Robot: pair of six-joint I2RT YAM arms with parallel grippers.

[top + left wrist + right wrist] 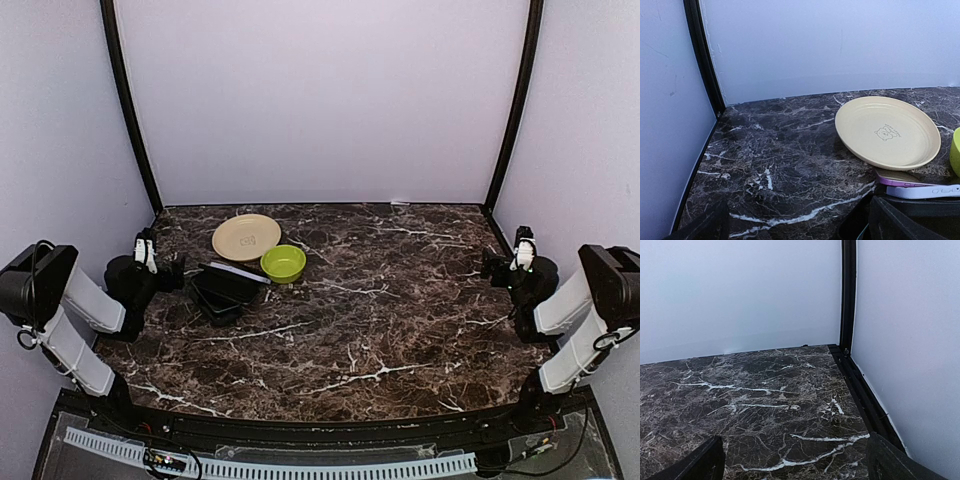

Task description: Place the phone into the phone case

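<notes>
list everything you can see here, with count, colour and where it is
plate: 1, cream, back left of the table
bowl: 1, lime green, at the plate's near right
phone case: 1, pale lavender, at the far edge of the dark pile, by the plate
phones: count unclear, black, piled left of the bowl
purple-edged flat item: 1, beside the case, cannot tell what it is
table: 1, dark marble with white veins
walls: pale, on three sides
left gripper: 1, black, open and empty, near the pile
right gripper: 1, black, open and empty, at the right side over bare marble
</notes>
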